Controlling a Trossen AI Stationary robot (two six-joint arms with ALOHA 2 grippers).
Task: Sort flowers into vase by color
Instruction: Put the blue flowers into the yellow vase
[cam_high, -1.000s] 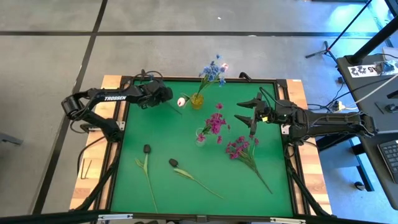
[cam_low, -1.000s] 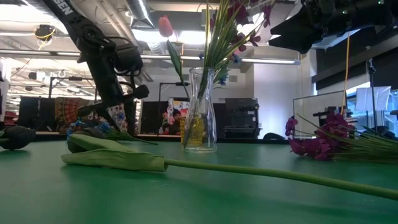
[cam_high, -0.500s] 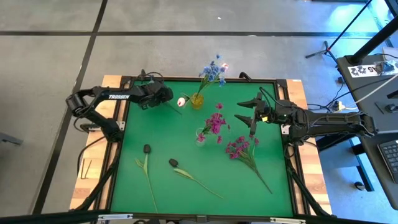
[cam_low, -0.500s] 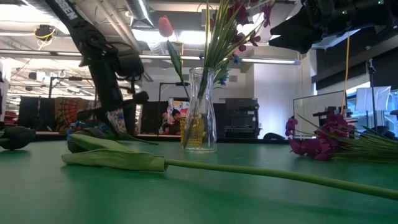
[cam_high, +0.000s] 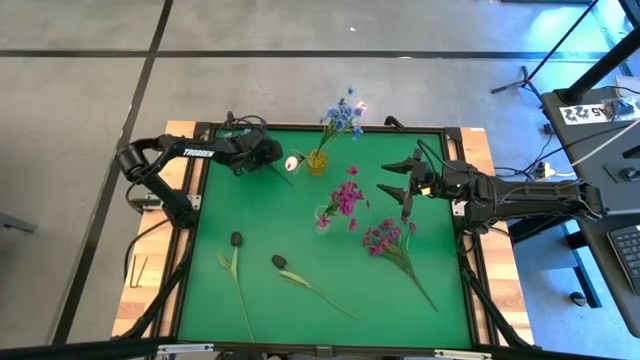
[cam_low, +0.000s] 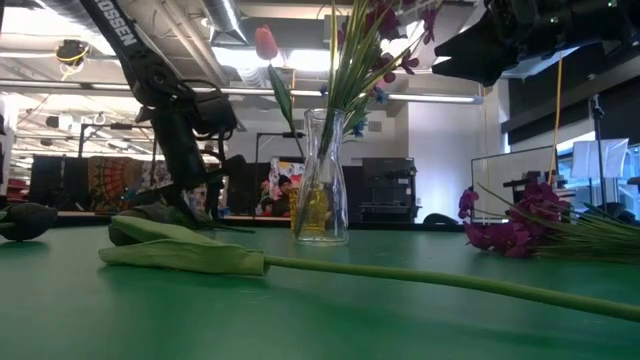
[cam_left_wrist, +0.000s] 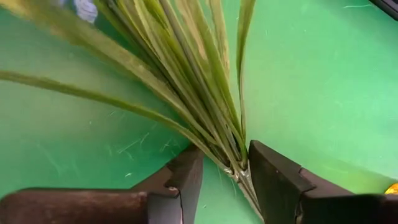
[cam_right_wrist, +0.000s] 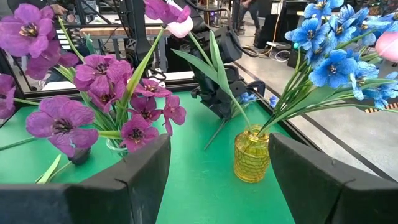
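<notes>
Left hand (cam_high: 262, 153) shifted rightward, part open around green stems (cam_left_wrist: 205, 118) beside yellow vase (cam_high: 317, 161); right hand (cam_high: 400, 178) spread.

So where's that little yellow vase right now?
Seen from above, the yellow vase stands near the table's far edge, around the middle, holding blue flowers, just right of the left gripper.

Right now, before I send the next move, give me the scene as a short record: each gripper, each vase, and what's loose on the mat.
left gripper: far-left of mat, part open around a bunch of green stems
right gripper: right side, open, holding nothing
yellow vase: blue flowers inside
clear vase: magenta flowers inside
loose on mat: magenta bunch; two dark-budded flowers
</notes>
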